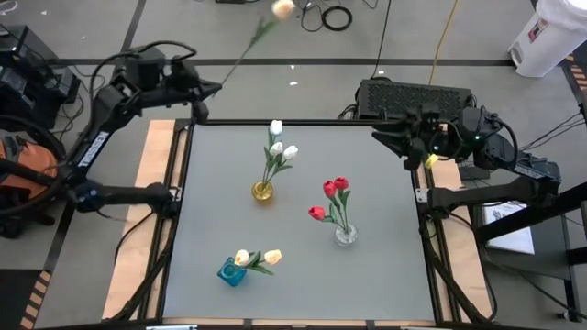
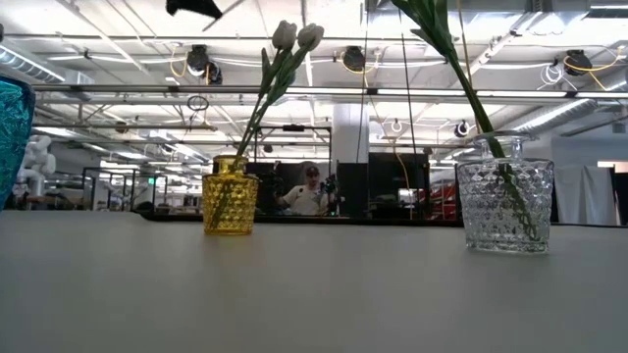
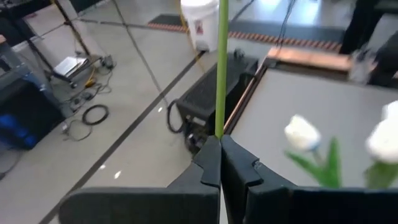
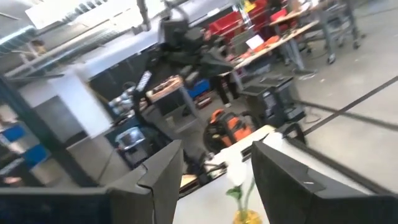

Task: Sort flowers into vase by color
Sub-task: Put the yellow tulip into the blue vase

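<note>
1. Your left gripper (image 1: 213,88), at the table's far left corner, pinches the thin green stem of a pale yellow tulip (image 1: 282,9) (its head hangs out over the floor)
2. Your right gripper (image 1: 383,134) waits spread at the far right edge
3. White tulips (image 1: 278,149) stand in the yellow glass vase (image 1: 262,192), red tulips (image 1: 332,196) in the clear vase (image 1: 345,234), yellow ones (image 1: 258,258) in the blue vase (image 1: 231,271)

Left gripper (image 1: 213,88) hangs off the table's far-left corner, arm folded and reaching inward, its two dark fingers (image 3: 210,163) pressed flat together with barely a seam between them. Over on the other side, the right gripper (image 1: 385,137) sits at the far-right corner, pointing across toward its partner, fingers (image 4: 163,171) about half open with nothing between them.
</note>
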`<state>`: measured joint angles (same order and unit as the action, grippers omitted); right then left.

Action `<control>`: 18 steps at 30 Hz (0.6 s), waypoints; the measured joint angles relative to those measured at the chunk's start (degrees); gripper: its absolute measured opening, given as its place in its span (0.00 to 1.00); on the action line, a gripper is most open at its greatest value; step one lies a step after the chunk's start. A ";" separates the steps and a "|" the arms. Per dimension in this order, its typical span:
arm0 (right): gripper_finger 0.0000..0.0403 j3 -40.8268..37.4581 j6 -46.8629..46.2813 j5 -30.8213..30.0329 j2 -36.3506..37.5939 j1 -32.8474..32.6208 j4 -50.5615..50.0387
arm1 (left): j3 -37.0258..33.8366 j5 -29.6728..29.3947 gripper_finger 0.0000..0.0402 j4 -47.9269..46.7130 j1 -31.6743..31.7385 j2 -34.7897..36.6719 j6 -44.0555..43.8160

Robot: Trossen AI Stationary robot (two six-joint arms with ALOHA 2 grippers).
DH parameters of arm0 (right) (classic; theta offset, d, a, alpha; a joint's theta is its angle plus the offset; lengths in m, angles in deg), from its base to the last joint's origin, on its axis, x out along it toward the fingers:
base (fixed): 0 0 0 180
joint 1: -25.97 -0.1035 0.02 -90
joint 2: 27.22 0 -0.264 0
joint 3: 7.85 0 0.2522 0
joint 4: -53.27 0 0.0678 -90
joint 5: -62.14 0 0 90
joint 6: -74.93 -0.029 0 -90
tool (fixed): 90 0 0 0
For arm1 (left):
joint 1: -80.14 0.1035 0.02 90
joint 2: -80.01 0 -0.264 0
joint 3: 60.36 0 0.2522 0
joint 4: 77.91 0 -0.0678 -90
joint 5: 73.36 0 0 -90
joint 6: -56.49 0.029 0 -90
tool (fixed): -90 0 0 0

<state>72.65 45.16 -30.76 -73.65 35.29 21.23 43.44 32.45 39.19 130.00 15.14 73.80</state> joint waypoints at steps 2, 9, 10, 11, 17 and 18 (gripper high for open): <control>0.45 0.00 0.95 -1.90 0.00 0.00 0.10 | 0.00 1.56 0.00 0.33 0.00 1.49 -1.92; 0.45 0.00 1.66 -7.90 -0.87 0.02 2.24 | 0.00 6.37 0.00 0.76 -1.53 5.44 -9.55; 0.45 0.00 2.20 -7.92 -1.43 0.02 3.40 | 0.00 7.03 0.00 0.79 -2.10 5.74 -10.48; 0.45 0.00 2.76 -7.90 -2.05 0.02 4.94 | 0.00 7.77 0.00 0.79 -2.75 5.97 -11.20; 0.45 0.00 5.02 -7.63 -7.11 0.02 13.72 | 0.00 9.54 0.00 0.76 -8.38 6.01 -14.81; 0.45 0.00 5.50 -7.63 -8.11 0.02 15.30 | 0.00 9.58 0.00 0.77 -9.39 5.94 -15.34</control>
<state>72.65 50.67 -38.39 -81.76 35.31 36.53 43.44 42.03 39.96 120.62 21.08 58.45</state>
